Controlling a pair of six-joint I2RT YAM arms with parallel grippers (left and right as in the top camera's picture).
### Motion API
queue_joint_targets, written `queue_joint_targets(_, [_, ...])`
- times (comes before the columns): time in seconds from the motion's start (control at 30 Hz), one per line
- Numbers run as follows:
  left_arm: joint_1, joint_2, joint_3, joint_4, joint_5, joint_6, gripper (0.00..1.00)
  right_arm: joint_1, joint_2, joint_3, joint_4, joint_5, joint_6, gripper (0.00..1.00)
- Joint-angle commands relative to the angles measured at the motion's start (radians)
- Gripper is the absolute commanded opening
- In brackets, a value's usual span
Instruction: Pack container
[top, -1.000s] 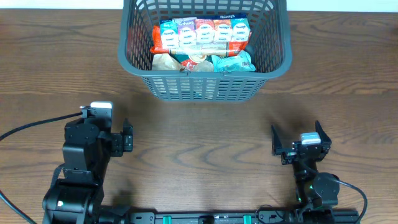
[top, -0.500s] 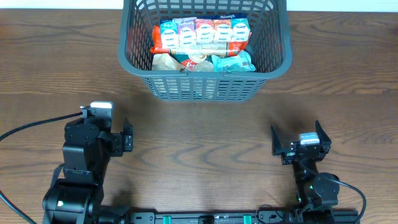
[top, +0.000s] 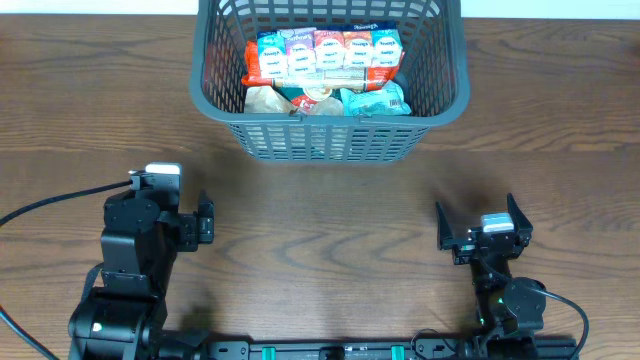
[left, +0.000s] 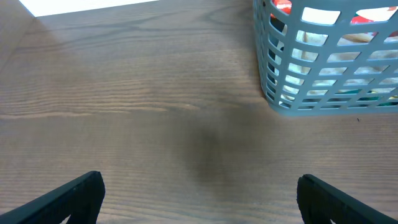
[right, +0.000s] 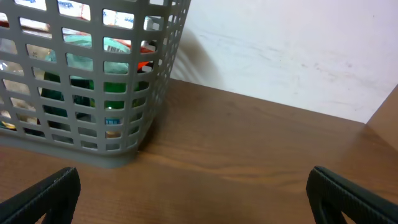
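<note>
**Both arms parked, basket holding packets at the far side of the table**

The basket (top: 320, 140) stands at the far middle of the table (top: 320, 230), well apart from both arms. Inside it, a row of bright packets (top: 325, 52) stands along the back, with a few more lying in front of them on the bottom. No loose packet shows on the wood in any view.

The left gripper (left: 199, 202) is held high at the near left with its jaws wide apart and nothing between them. The right gripper (top: 480, 225), at the near right, is just as wide and just as empty.

Packing looks done, or nearly so. If another packet is to go in, it is best carried over the thick rim from above and lowered into the free space at the sides, since the slotted walls could catch a fingertip. Otherwise, the arms do well to rest clear of the basket.

The table is dark brown wood with visible grain. A black cable (top: 50, 205) trails off left. A plain white wall (right: 298, 56) rises behind.
</note>
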Motion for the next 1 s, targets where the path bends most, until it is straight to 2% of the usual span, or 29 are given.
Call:
queue_joint_targets(0.0, [0.006,0.000,0.001,0.000,-0.012,-0.009,0.99,-0.005,-0.009,-0.002,-0.006,-0.011,-0.010,0.99])
queue_joint_targets(0.23, [0.005,-0.084,0.001,-0.035,-0.002,-0.014,0.99,-0.005,-0.009,-0.002,-0.006,-0.011,-0.011,0.99])
queue_joint_targets(0.37, [-0.014,-0.204,-0.006,-0.114,0.073,-0.013,0.99,-0.005,-0.009,-0.002,-0.006,-0.011,-0.011,0.99])
queue_joint_targets(0.47, [-0.026,-0.286,-0.038,-0.100,0.130,-0.013,0.99,-0.005,-0.009,-0.002,-0.006,-0.011,-0.011,0.99])
queue_joint_targets(0.53, [-0.033,-0.338,-0.080,-0.050,0.133,-0.013,0.99,-0.005,-0.009,-0.002,-0.006,-0.011,-0.010,0.99])
queue_joint_targets(0.97, [-0.039,-0.587,-0.549,0.615,0.121,0.007,0.99,-0.005,-0.009,-0.002,-0.006,-0.011,-0.010,0.99])
